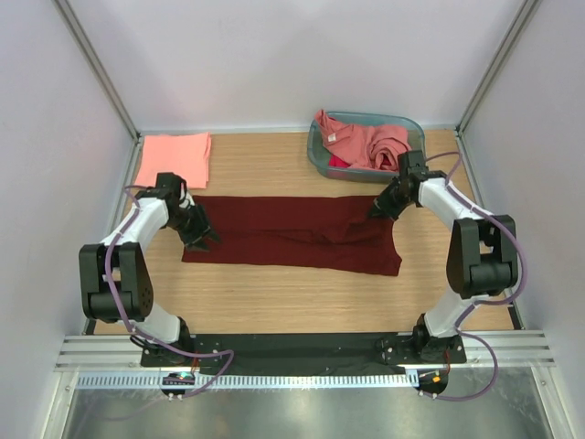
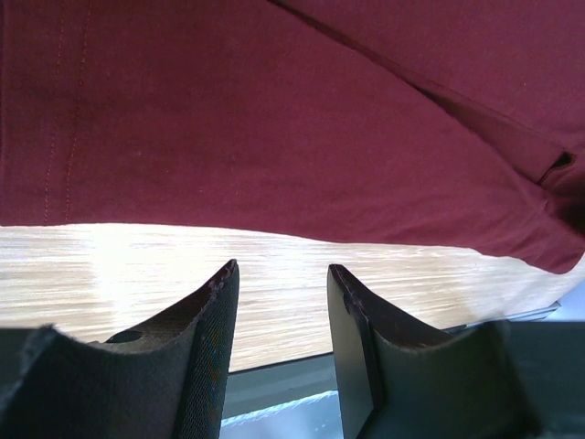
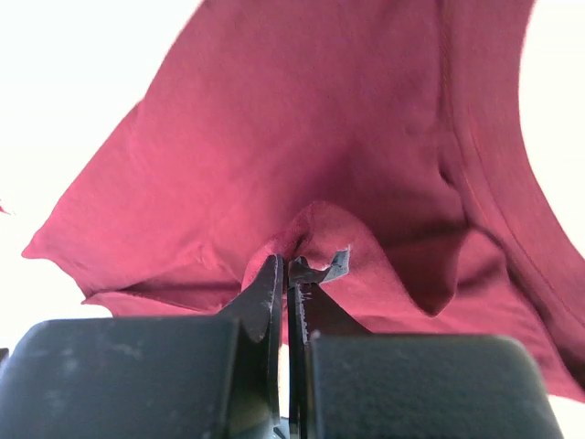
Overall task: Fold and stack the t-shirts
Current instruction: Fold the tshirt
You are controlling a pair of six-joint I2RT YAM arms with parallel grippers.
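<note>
Maroon t-shirt (image 1: pixel 292 233): lies flat on the desk (image 1: pixel 274 302) as a long band stretching between the two pincers.

Right pincer (image 3: pixel 285 267): jaws together, clamped on a small pucker of the maroon cloth, which fans out ahead of the tips.

Left pincer (image 2: pixel 279 274): jaws apart, nothing between them. Bare wood lies under the tips and the shirt's edge just ahead.

Handling, by judgement: the cloth is light and limp, and likely to sag and drag. Grip at a corner or hem, taking all layers, not mid-panel.

A folded pink t-shirt (image 1: pixel 174 158) lies beyond the left pincer. A heap of pink t-shirts (image 1: pixel 370 144) sits in a basket (image 1: pixel 313 155) just behind the right pincer.

Not determinable: how many layers the right pincer holds, where the sleeves lie, or the number of shirts in the basket.
</note>
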